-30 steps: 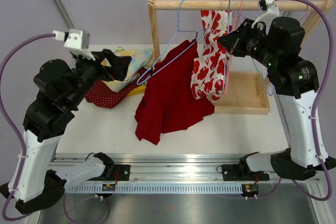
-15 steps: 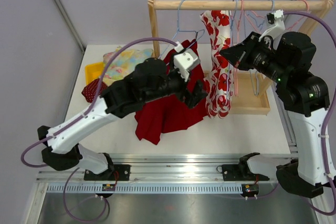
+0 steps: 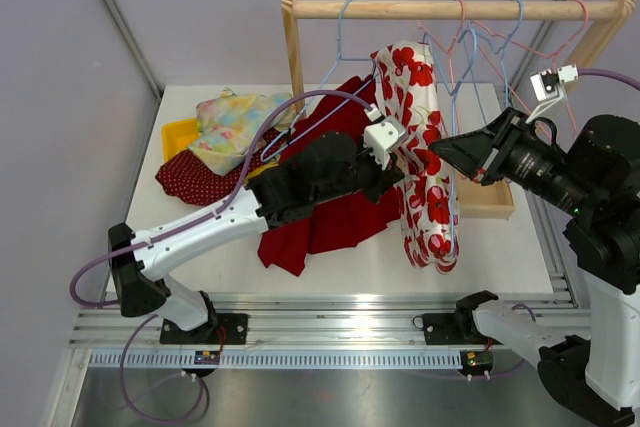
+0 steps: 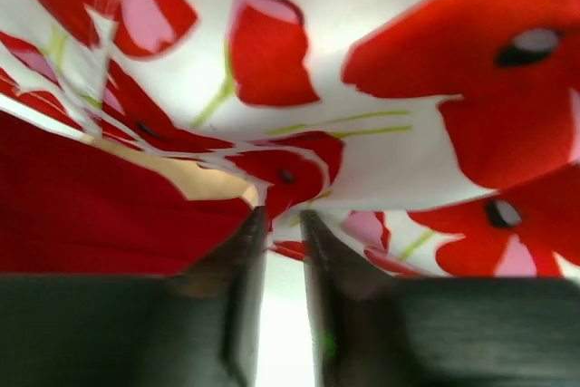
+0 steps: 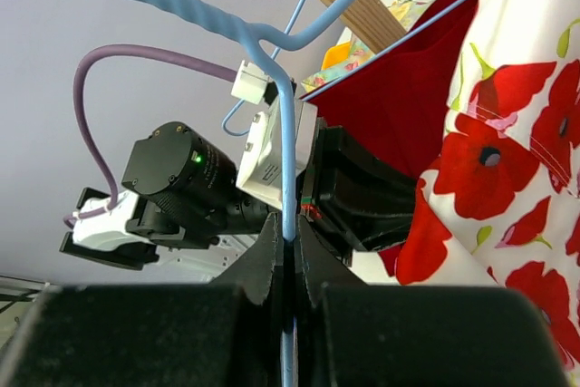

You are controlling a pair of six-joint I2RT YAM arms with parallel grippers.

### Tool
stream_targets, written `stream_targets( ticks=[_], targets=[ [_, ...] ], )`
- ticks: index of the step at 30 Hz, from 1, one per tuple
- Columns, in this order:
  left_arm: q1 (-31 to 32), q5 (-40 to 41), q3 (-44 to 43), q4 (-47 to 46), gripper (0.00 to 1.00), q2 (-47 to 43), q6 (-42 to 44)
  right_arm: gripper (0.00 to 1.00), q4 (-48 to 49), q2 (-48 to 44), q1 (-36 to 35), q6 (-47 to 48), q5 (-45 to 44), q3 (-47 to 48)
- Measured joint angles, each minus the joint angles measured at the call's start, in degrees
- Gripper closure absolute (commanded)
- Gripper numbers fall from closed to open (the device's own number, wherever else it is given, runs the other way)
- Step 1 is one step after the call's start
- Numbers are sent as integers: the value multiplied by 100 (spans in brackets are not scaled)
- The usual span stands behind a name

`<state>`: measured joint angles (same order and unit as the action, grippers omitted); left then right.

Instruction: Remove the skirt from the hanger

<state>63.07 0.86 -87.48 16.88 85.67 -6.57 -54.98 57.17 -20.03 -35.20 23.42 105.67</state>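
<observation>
Above the table, in the top view, the poppy-print skirt [image 3: 428,187] has dropped away from the wooden rail [image 3: 440,9] since 0.5 s ago. Its top now sits below the bar and its hem hangs further toward the near edge. The right arm [image 3: 600,177] has drawn back and down to the right, its gripper [image 3: 440,151] pointing left and meeting the skirt's right side. The left arm [image 3: 250,212], folded over the clothes pile [image 3: 225,137] 1 s ago, now stretches across the red garment [image 3: 320,222], its gripper [image 3: 402,165] pressed to the skirt's left side. Spare wire hangers [image 3: 480,37] stay on the rail, and the wooden tray [image 3: 490,202] lies just right of the skirt.

In the left wrist view, the left gripper's 2 fingers [image 4: 240,260] stand narrow with a slim bright gap between them. Their tips are at a fold of the skirt [image 4: 390,115] where it meets the red garment [image 4: 82,215]. Whether cloth is pinched there I cannot tell.

In the right wrist view, the right gripper [image 5: 288,235] is clamped tight on the wire of a blue hanger [image 5: 288,133], which rises from the fingers and bends left. The skirt [image 5: 517,151] hangs at the right with the red garment [image 5: 399,106] behind it, and the left arm [image 5: 181,178] reaches in from the left.
</observation>
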Motion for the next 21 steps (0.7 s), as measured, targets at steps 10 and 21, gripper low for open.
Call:
stream_targets(
  ticks=[10, 21],
  targets=[
    [2, -756, 688, -1023, 96, -275, -59, 100, -39, 46, -2, -114, 136, -44],
    [11, -979, 1298, -979, 1, -1169, -103, 100, -151, 415, 0, -44, 127, 313]
  ],
)
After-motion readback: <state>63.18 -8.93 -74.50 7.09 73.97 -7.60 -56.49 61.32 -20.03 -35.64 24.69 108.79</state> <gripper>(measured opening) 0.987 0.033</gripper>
